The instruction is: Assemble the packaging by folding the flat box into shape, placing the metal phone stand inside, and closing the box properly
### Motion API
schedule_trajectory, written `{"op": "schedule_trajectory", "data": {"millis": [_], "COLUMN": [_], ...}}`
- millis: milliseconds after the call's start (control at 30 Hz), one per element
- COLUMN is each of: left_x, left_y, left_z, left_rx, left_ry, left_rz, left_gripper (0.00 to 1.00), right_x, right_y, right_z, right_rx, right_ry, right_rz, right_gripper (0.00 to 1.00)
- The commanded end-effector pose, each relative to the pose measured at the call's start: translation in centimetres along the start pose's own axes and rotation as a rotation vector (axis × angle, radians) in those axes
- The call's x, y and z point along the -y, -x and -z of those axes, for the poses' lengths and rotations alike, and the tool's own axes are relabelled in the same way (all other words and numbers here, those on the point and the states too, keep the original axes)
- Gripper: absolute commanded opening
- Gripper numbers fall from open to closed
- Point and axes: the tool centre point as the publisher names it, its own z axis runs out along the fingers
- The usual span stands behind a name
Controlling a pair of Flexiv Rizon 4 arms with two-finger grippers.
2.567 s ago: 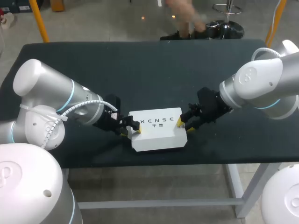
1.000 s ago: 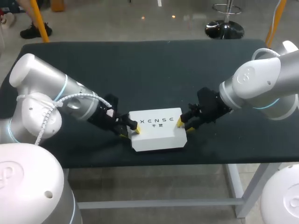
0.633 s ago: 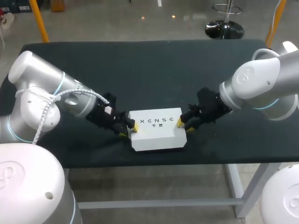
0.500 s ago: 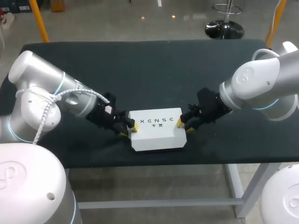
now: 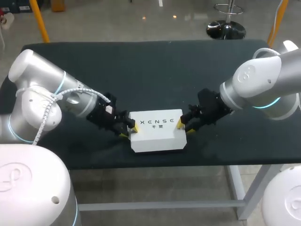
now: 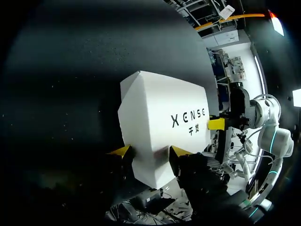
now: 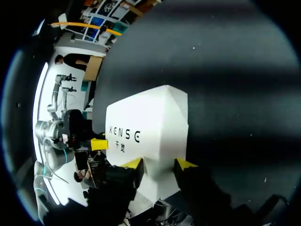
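My left gripper (image 5: 70,96) has turned a little. Left gripper (image 5: 129,131) and right gripper (image 5: 184,127) each pinch one end of the white rectangular cardboard box (image 5: 157,136).

The box (image 5: 157,134) is white cardboard, folded up into a low, flat rectangular shape, with a line of black lettering and a smaller mark under it on its broad top face. It lies flat on the dark worktop (image 5: 155,70), close to the front edge and about midway along it, well apart from the back edge and both side edges. Its long sides run nearly parallel to the front edge, slightly turned. The top face shows closed and smooth. In the left wrist view the box (image 6: 160,113) shows a plain white end face with a creased corner; the right wrist view shows the other end (image 7: 150,127) the same.
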Motion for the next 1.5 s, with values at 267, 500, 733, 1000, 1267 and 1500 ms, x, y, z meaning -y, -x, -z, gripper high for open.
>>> {"op": "schedule_trajectory", "data": {"millis": [267, 500, 733, 1000, 1267, 1500], "left_x": [0.1, 0.1, 0.3, 0.4, 0.5, 0.6], "left_y": [-0.3, -0.7, -1.2, -1.5, -1.8, -2.1], "left_z": [0.0, 0.1, 0.0, 0.2, 0.5, 0.7], "left_rx": [0.008, 0.012, 0.03, 0.038, 0.045, 0.049], "left_ry": [0.011, 0.026, 0.053, 0.072, 0.083, 0.091], "left_rz": [0.014, 0.022, 0.042, 0.061, 0.08, 0.093], "left_gripper": [0.61, 0.6, 0.61, 0.61, 0.58, 0.58], "right_x": [-0.8, -0.9, -1.1, -1.2, -1.4, -1.6], "right_y": [-0.2, -0.6, -0.8, -1.2, -1.4, -1.8], "right_z": [0.4, 0.4, 0.3, 0.7, 1.0, 1.2], "right_rx": [-0.026, -0.027, -0.031, -0.025, -0.026, -0.028], "right_ry": [-0.035, -0.045, -0.063, -0.083, -0.111, -0.131], "right_rz": [-0.017, -0.023, -0.045, -0.071, -0.104, -0.119], "right_gripper": [0.47, 0.47, 0.47, 0.47, 0.47, 0.47]}}
